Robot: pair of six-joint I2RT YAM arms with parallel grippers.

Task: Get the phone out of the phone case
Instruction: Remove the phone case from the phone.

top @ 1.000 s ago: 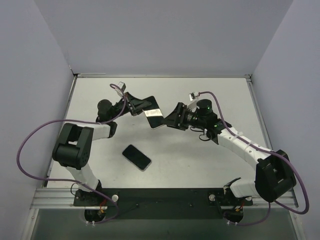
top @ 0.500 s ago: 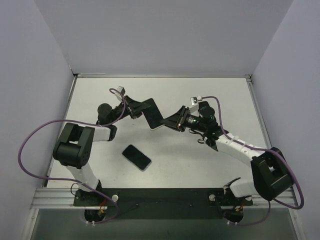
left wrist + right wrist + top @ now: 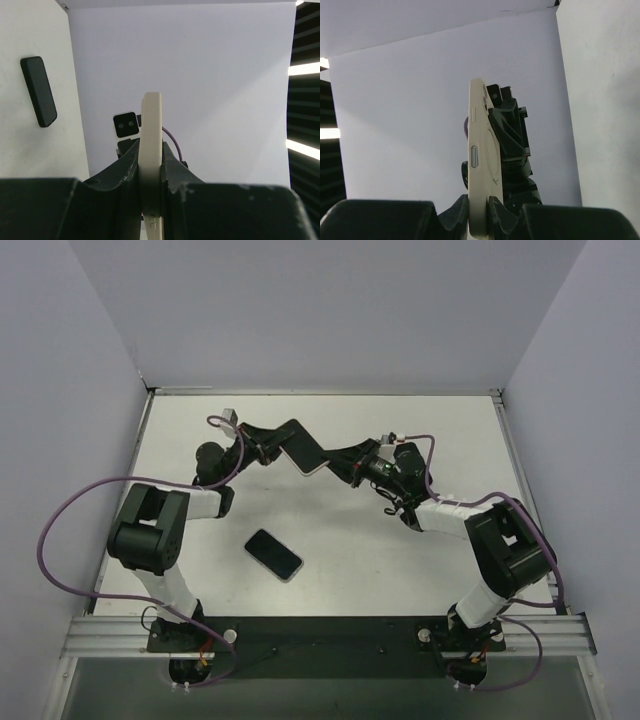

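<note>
left gripper (image 3: 278, 441) and right gripper (image 3: 336, 457) are both pinching the cream phone case (image 3: 306, 450), holding it roughly flat above the table (image 3: 420, 575); a black phone (image 3: 274, 554) is lying flat nearer the bases.

Overhead view: bright, even, diffuse light from above; white worktop (image 3: 400, 560) cleanly exposed, no glare; faint soft shadows beneath the arms (image 3: 150, 530); walls (image 3: 330, 310) carry a pale violet cast; sharp to the edges, no visible distortion. Left wrist view: jaws along the bottom dark, underexposed and out of focus; phone case (image 3: 151, 145) edge fairly crisp; blown-out light strips (image 3: 305, 68) at the right margin. Right wrist view: same soft, dark foreground; overexposed patches at the left margin; background evenly lit.
</note>
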